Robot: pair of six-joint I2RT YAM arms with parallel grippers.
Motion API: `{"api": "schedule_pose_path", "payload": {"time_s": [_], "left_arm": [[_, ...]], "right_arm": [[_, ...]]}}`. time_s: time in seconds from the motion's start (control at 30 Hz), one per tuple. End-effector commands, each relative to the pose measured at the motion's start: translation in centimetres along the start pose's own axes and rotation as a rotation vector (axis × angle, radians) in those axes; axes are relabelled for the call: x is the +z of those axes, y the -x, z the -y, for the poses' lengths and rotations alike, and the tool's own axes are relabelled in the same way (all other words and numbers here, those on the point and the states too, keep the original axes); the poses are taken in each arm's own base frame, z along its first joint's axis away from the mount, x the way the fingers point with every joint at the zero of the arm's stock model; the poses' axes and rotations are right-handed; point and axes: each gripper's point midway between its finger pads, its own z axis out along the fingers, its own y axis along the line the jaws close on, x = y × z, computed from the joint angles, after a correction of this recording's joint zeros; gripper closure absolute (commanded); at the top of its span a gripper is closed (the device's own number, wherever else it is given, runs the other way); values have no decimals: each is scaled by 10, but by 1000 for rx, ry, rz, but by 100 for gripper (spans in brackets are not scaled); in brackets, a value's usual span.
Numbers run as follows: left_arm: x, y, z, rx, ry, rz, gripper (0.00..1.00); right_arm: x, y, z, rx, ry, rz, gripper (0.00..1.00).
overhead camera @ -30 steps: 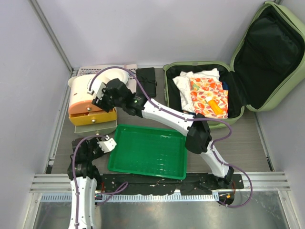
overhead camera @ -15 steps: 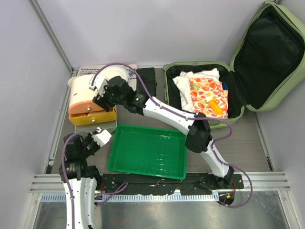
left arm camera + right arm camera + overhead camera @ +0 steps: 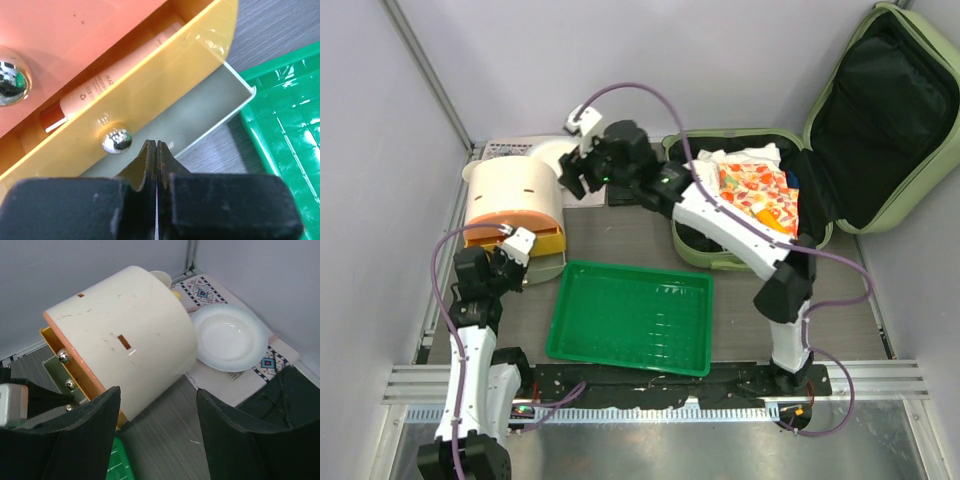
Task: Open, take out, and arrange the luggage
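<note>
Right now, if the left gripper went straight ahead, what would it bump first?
Probably the front of the yellow drawer, beside its silver knob. The shut left gripper points there, though it might slip into the grey drawer just below; depth is unclear.

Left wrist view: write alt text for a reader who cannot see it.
The left gripper, shut on nothing, sits just right of a silver ball knob on a partly open yellow drawer holding a peach tube. A grey drawer sticks out beneath, and a green tray lies at right.
</note>
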Motion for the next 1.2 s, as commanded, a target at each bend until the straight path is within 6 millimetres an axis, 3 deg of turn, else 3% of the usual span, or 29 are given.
{"api": "schedule_pose_path", "payload": {"time_s": [0.0,0.03,0.1,0.13,0.2,0.23,0.27,0.3,0.33,0.4,0.43,0.53,0.6,0.67,0.8,0.93,1.03,1.17], "left_arm": [[7,29,-26,14,97,105,100],[9,27,-31,16,117,104,100],[19,24,-38,25,147,115,99],[21,23,-40,48,148,110,99],[29,24,-48,54,163,112,99],[30,28,-53,53,176,119,99],[32,31,-56,56,182,129,99],[33,33,-56,53,177,131,100],[35,34,-55,51,165,131,100],[36,35,-55,57,162,138,99],[37,34,-55,53,163,141,98],[39,38,-62,24,190,151,90],[43,35,-71,6,215,121,78],[44,39,-75,-3,214,102,69],[27,56,-43,75,39,124,56],[-5,58,-6,62,-79,118,45],[-26,68,11,40,-126,136,43],[-43,84,15,-107,-132,125,42]], "right_arm": [[-54,29,30,49,-48,66,32],[-60,10,50,72,-83,21,32],[-80,5,70,96,-117,4,32],[-89,-19,92,126,-148,-53,32],[-113,-30,108,145,-175,-83,33],[-121,-57,115,158,-185,-150,32],[-134,-67,129,172,-208,-169,32],[-148,-69,133,172,-216,-172,31],[-156,-91,132,189,-208,-232,31],[-178,-104,147,202,-246,-263,31],[-186,-119,149,224,-249,-307,31],[-213,-146,173,264,-296,-372,30],[-236,-162,199,279,-342,-410,30],[-254,-178,211,311,-350,-466,30],[-296,-194,238,298,-373,-540,30],[-347,-233,261,374,-423,-657,33],[-360,-261,270,399,-425,-715,36],[-352,-276,281,403,-433,-715,37]]}}
